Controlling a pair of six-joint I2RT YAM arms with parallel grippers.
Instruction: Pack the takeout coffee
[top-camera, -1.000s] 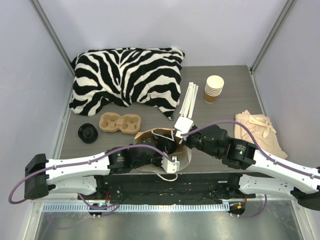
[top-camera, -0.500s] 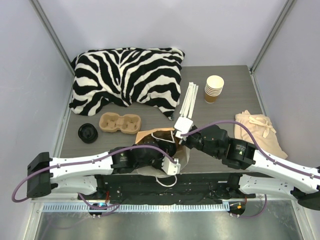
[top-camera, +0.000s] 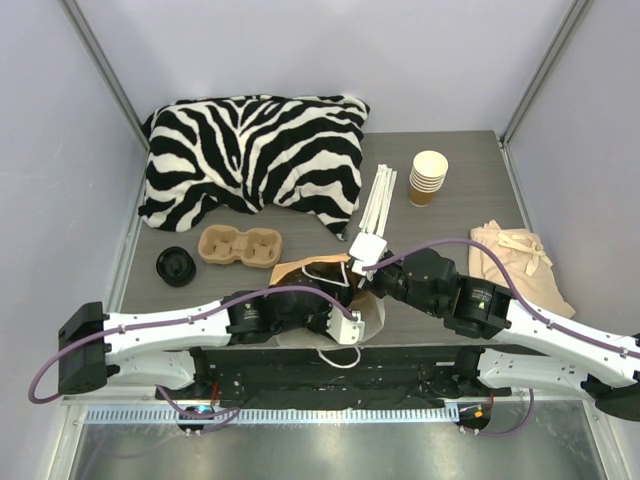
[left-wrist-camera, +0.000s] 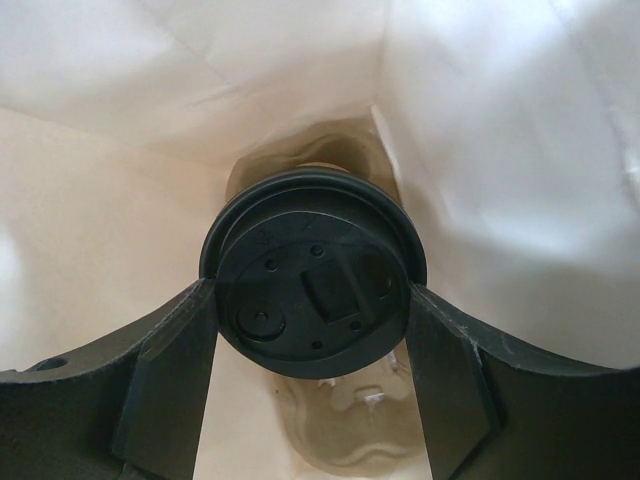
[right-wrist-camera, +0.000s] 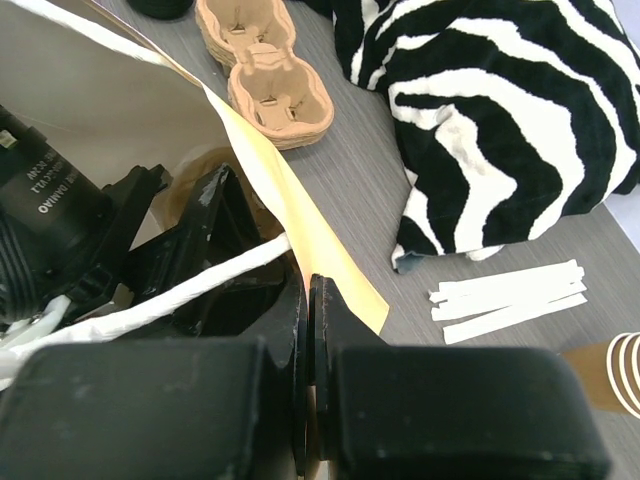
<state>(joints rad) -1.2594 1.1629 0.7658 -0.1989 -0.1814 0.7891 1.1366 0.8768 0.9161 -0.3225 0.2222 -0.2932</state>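
The left claw (left-wrist-camera: 312, 330) gripped the takeout coffee (left-wrist-camera: 312, 265) at the sides of its lid, deep inside the paper bag (left-wrist-camera: 480, 140). The right claw (right-wrist-camera: 312, 300), pressed together, pinched the bag's rim. Insertion appeared nearly complete; release and withdrawal remained.

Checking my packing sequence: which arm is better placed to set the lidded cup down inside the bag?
Left. The left claw grips the tan paper cup with round black plastic lid inside the brown paper bag. The right claw is shut on the bag's rim, holding it open.
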